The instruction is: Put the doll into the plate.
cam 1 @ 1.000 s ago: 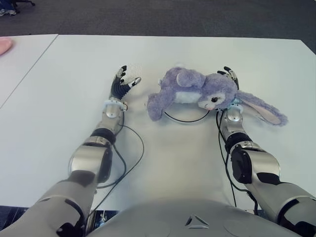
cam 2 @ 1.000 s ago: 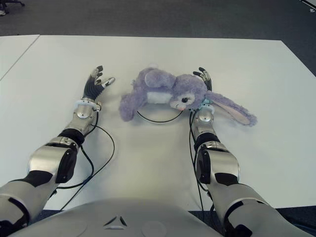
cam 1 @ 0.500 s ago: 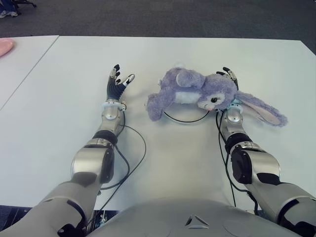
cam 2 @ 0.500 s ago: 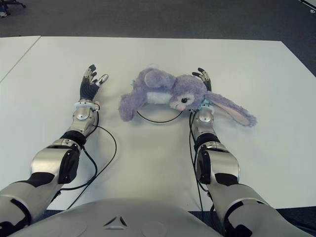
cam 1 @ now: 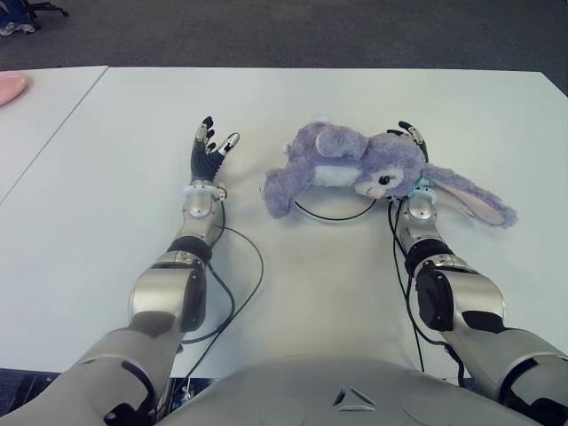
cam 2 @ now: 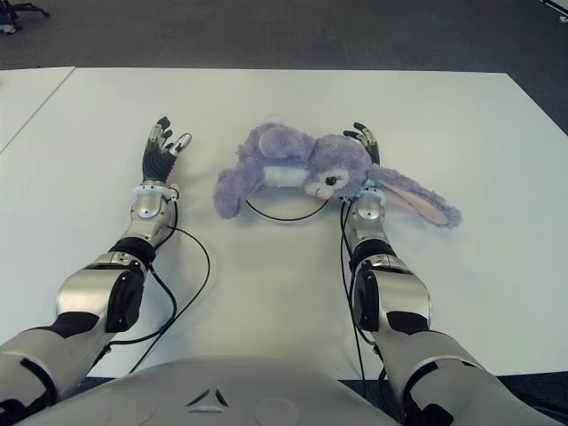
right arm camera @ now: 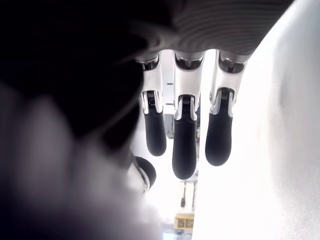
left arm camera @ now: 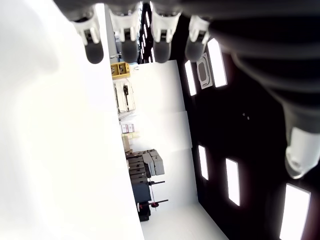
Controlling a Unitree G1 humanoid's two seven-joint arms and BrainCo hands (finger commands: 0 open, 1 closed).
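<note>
Doll, purple plush rabbit, lies on its side across the white plate, limbs and one long ear overhanging onto the table. Right hand, fingers straight and holding nothing, sits against the doll's head; pulling away could snag the ear and drag the doll off. Left hand, fingers spread and empty, shows well left of the doll.

Doll lilac, white chest, pink inner ear; table white; fingers blk/wht.

surface: white table | on it: plate, purple doll over plate
</note>
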